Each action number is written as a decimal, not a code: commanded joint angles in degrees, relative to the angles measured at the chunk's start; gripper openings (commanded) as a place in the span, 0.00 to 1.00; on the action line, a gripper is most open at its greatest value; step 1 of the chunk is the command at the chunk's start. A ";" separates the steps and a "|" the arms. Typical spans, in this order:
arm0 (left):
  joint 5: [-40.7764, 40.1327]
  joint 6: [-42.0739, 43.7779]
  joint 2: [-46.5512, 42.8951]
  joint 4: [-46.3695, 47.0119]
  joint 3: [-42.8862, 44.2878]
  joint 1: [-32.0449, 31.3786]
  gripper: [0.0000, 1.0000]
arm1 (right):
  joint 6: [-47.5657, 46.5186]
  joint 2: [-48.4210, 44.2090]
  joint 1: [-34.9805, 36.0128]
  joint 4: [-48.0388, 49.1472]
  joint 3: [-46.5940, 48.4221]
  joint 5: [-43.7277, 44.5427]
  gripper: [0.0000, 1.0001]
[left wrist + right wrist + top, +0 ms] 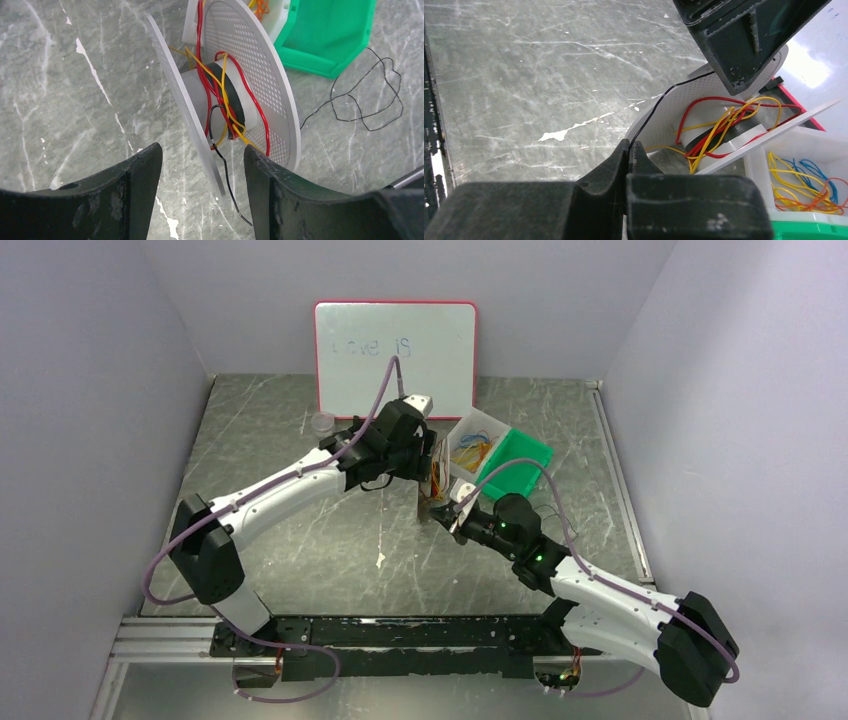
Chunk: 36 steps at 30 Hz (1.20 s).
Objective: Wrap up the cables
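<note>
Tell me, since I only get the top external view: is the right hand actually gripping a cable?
Observer: Yes. The right wrist view shows the right hand shut on the black wire, which runs up to the spool.
Operator: And the left hand?
Observer: The left hand is open, its fingers either side of the spool's near flange.
Operator: Anything on the spool?
Observer: Red wires and yellow wires cross the hub. More black wire lies looped on the table beside the green bin.
</note>
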 commanded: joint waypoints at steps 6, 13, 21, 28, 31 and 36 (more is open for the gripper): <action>-7.55 -0.35 2.73 -5.82 4.92 -1.86 0.61 | -3.44 0.40 1.93 3.64 -1.39 6.01 0.00; -7.51 -0.54 5.01 -6.68 7.10 -2.65 0.59 | -3.42 0.29 2.23 4.55 -2.29 7.02 0.00; -7.64 -0.80 7.47 -7.60 9.29 -3.18 0.55 | -3.06 1.56 2.24 5.07 -2.46 6.89 0.00; -8.84 -0.55 9.51 -8.97 10.47 -3.63 0.51 | -3.03 2.05 2.30 5.78 -2.54 6.86 0.00; -9.36 -0.45 9.99 -9.30 10.77 -3.80 0.49 | -2.93 2.58 2.30 5.89 -2.36 7.32 0.00; -9.72 -0.36 10.19 -9.60 11.10 -4.02 0.44 | -2.89 3.37 2.36 6.34 -2.31 7.60 0.00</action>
